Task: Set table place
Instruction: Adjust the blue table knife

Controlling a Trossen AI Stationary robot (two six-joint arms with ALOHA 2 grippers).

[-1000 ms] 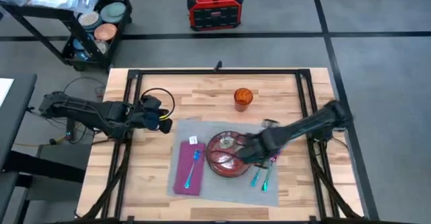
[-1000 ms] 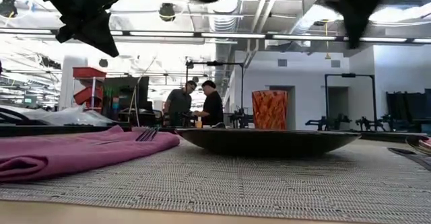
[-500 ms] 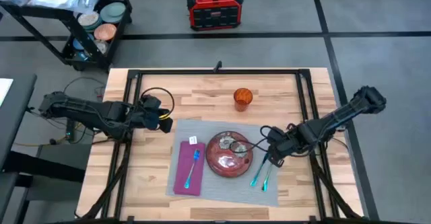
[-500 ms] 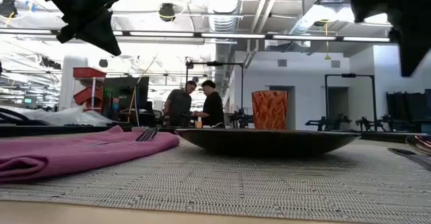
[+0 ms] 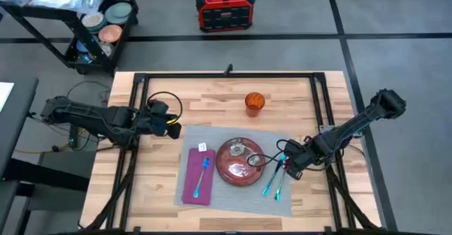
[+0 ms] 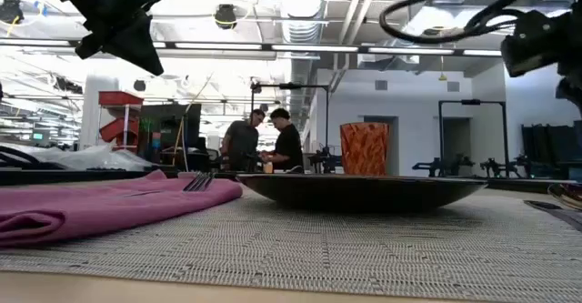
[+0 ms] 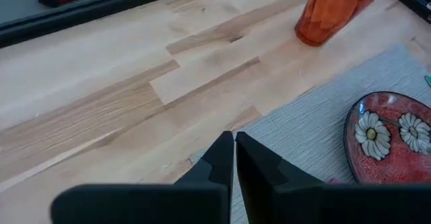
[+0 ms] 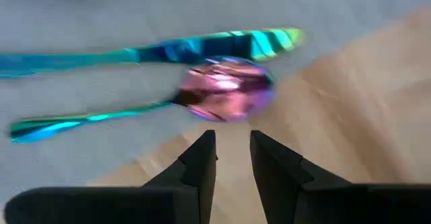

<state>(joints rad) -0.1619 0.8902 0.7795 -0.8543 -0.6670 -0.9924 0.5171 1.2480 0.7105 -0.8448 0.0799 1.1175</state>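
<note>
On the wooden table (image 5: pixel 212 97) lies the grey place mat (image 5: pixel 212 135). A red flowered plate (image 5: pixel 240 162) sits at its middle. Left of the plate lies a purple napkin (image 5: pixel 198 182) with a blue fork (image 5: pixel 203 173) on it. An iridescent knife (image 8: pixel 155 49) and spoon (image 8: pixel 225 96) lie side by side on the mat's right part. My right gripper (image 8: pixel 232 146) hovers open just past the spoon's bowl, at the mat's right edge (image 5: pixel 284 166). My left gripper (image 7: pixel 234 150) is shut near the mat's far left corner (image 5: pixel 176 130), holding nothing.
An orange cup (image 5: pixel 255 102) stands on the bare wood beyond the mat. Black frame rails (image 5: pixel 318 101) run along the table's sides. A cart (image 5: pixel 99 23) and a red box (image 5: pixel 224 8) stand on the floor past the far edge. Two people (image 6: pixel 268 139) stand far off.
My right gripper has moved from above the plate toward the table's right edge and now hangs by the spoon and knife. The plate, napkin and cutlery have stayed where they were.
</note>
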